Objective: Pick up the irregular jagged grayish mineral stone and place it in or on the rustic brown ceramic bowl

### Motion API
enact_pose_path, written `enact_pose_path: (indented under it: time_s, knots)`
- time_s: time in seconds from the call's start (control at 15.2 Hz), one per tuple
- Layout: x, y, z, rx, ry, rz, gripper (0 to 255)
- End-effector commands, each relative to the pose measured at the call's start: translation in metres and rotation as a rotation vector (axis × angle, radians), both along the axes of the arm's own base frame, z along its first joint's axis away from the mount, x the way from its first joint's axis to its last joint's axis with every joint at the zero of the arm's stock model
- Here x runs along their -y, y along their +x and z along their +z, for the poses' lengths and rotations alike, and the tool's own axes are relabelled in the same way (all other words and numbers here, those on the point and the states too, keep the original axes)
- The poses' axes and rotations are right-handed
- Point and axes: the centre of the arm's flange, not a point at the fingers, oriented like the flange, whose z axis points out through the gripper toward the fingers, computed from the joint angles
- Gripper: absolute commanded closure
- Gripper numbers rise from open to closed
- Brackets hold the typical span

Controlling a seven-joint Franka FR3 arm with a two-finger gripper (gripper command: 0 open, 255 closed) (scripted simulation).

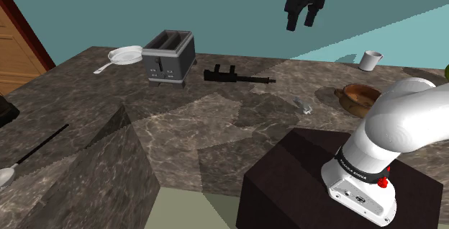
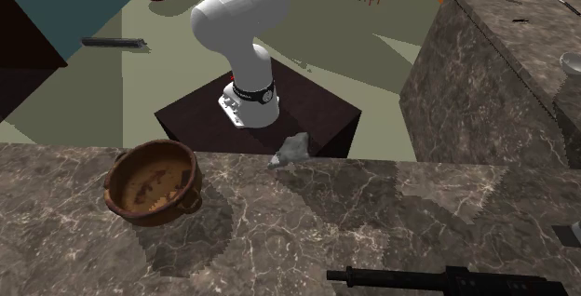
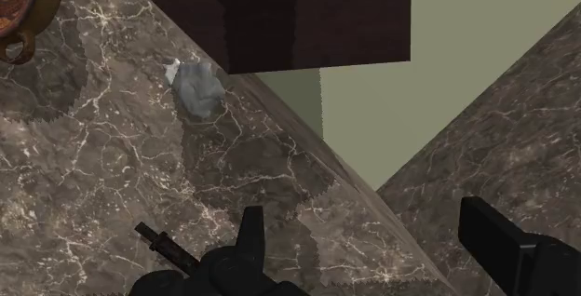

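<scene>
Stone (image 1: 305, 105) not yet picked up.
Gripper (image 1: 306, 4), spread and empty, hangs high at the shoulder view's top; stone lies right of centre on the surface (image 1: 216, 123), left of the bowl (image 1: 354, 106).

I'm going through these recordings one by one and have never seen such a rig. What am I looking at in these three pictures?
This is a simulated white robot arm standing on a dark box beside a brown marbled counter. One picture looks over the arm's shoulder, the second faces it from across the counter, and the third comes from a camera on the hand, looking along the black gripper. On the counter lie a jagged grey stone, a brown bowl, a toaster, a white pan and a black rifle-like object. The gripper hangs high above the counter, fingers apart, holding nothing.
</scene>
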Motion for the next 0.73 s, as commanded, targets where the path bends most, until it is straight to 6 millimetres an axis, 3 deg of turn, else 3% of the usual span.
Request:
enact_pose_path:
  time_s: [0.0,0.66]
  knots:
    - [0.0,0.0,0.0,0.0,0.0,0.0,0]
    - [0.083,-0.004,-0.116,-0.043,0.133,0.362,0]
